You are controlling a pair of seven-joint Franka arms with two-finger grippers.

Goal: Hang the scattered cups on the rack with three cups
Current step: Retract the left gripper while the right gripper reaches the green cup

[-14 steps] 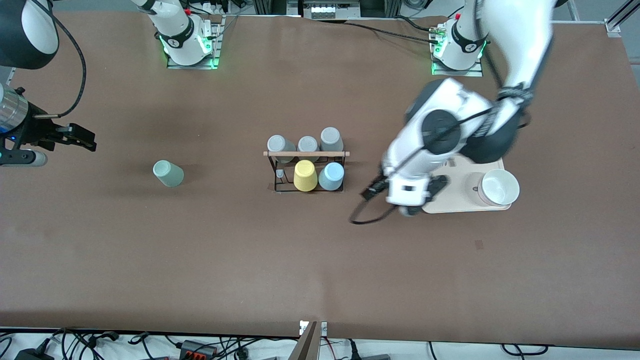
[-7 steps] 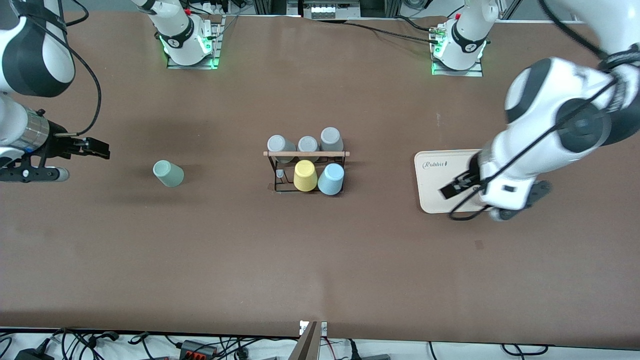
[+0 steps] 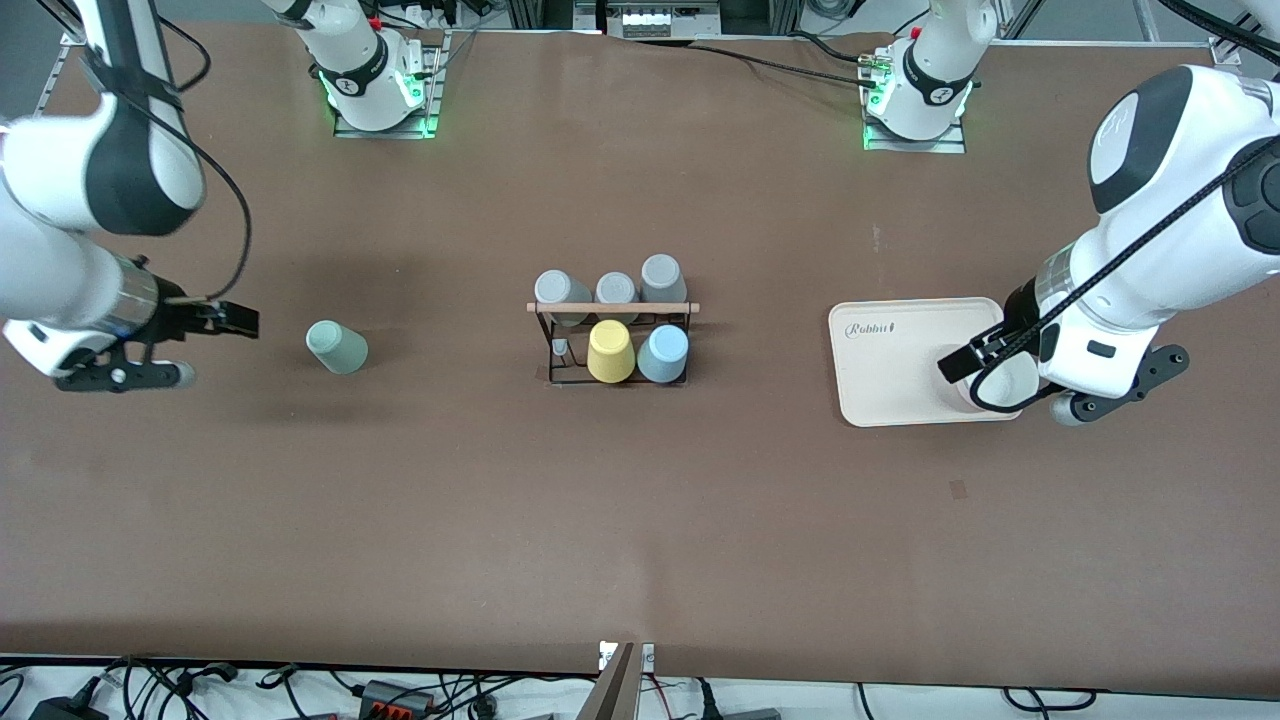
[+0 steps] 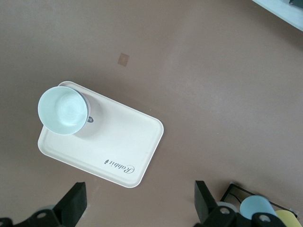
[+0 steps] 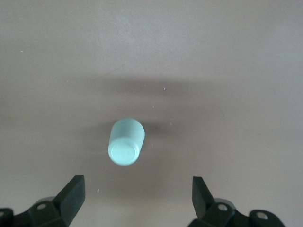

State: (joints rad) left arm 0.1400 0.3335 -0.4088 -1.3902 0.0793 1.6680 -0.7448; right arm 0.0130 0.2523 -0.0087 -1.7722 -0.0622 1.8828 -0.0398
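Swinging clear of the rack, the left gripper now hangs, fingers apart, over a cream tray holding a white cup. Right gripper, jaws wide, is still coming down toward the mint green cup lying on brown tabletop. Light blue cup sits inverted on a wire peg beside the yellow cup.

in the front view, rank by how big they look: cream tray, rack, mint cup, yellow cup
1. cream tray, largest by far
2. rack, with its wooden rod
3. mint cup and yellow cup: these look about alike, too close to rank
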